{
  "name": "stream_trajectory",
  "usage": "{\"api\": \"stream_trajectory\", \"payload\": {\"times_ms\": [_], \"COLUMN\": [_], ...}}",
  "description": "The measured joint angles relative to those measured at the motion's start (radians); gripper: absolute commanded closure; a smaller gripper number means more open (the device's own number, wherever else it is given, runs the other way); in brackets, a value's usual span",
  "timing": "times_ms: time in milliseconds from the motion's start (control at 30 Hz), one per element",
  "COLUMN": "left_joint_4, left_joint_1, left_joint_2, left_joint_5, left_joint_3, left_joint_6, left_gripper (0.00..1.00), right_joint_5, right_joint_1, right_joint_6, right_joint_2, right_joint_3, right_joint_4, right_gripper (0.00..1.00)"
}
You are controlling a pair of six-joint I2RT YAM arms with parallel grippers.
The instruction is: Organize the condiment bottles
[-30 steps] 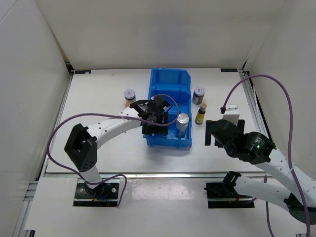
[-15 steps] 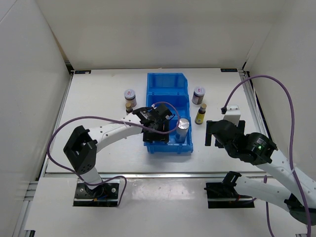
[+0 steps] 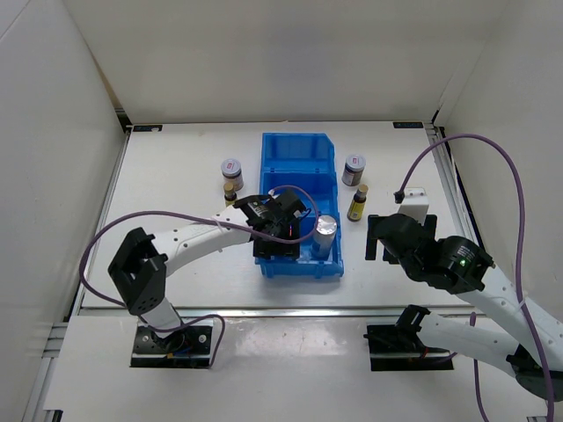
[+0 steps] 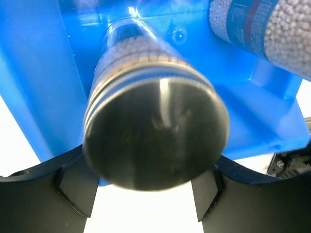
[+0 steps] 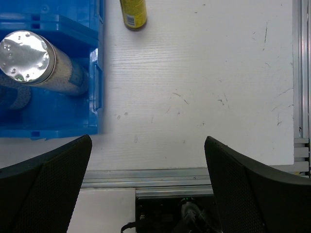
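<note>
My left gripper (image 3: 280, 230) sits low in the near compartment of the blue bin (image 3: 299, 151), shut on a silver-topped pale cylinder (image 4: 155, 141) that tilts its lid at the camera between the fingers (image 4: 73, 191). A second silver-topped cylinder (image 3: 325, 232) (image 5: 26, 56) stands in the bin's near right corner. Left of the bin stand a squat jar (image 3: 232, 167) and an amber bottle (image 3: 230, 188). On the bin's right are another jar (image 3: 354, 164) and an amber bottle (image 3: 357, 204) (image 5: 133, 12). My right gripper (image 3: 380, 237) (image 5: 147, 141) hangs open over bare table, right of the bin.
White walls enclose the table on three sides. A metal rail (image 5: 194, 174) runs along the near edge, and another (image 5: 301, 73) along the right side. The left arm's purple cable (image 3: 303, 207) loops over the bin.
The bin has slid toward me and squared up, taking the second cylinder with it. My left gripper moved nearer with its cylinder. The right arm stayed put.
</note>
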Motion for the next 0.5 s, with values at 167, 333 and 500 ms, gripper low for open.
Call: {"api": "stream_trajectory", "payload": {"times_ms": [167,333,500], "left_joint_4": [-0.01,-0.044,-0.098], "left_joint_1": [-0.008,-0.036,-0.068], "left_joint_2": [-0.033,-0.051,-0.085], "left_joint_5": [-0.002,-0.021,-0.059], "left_joint_3": [0.0,0.044,0.161], "left_joint_6": [-0.008,-0.011,-0.003], "left_gripper": [0.2,0.16,0.13], "right_joint_5": [0.0,0.001,0.011], "right_joint_1": [0.0,0.0,0.0], "right_joint_6": [0.0,-0.001,-0.008], "right_joint_2": [0.0,0.018,0.074], "right_joint_3": [0.0,0.003,0.037], "right_joint_4": [0.0,-0.002,0.002], "right_gripper": [0.0,0.0,0.0]}}
